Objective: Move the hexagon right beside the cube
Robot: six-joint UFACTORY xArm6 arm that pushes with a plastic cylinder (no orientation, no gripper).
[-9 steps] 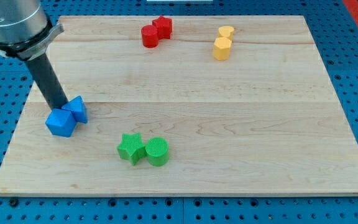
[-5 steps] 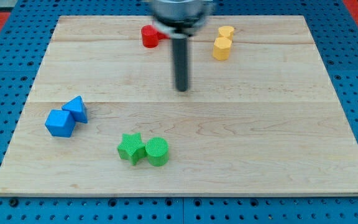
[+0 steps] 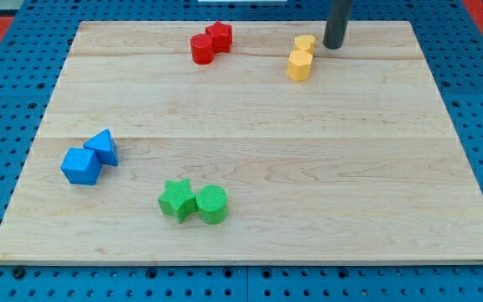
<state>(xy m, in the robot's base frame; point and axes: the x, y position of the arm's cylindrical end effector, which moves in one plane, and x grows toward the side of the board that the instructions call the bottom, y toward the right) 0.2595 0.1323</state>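
The yellow hexagon (image 3: 299, 65) lies near the view's top, right of centre, touching a yellow heart (image 3: 305, 43) just above it. The blue cube (image 3: 81, 165) lies at the view's left, touching a blue triangular block (image 3: 103, 147) at its upper right. My tip (image 3: 334, 47) rests on the board at the view's top, just right of the yellow heart and up and to the right of the hexagon, a small gap away from both. It is far from the blue cube.
A red cylinder (image 3: 201, 49) and another red block (image 3: 220, 35) touch each other at the view's top centre. A green star (image 3: 176, 200) and a green cylinder (image 3: 212, 204) sit side by side near the view's bottom. The wooden board (image 3: 309, 168) lies on a blue pegboard.
My tip has left the blue blocks at the left, crossed the board's middle and now stands at the top right beside the yellow pair. No block has moved.
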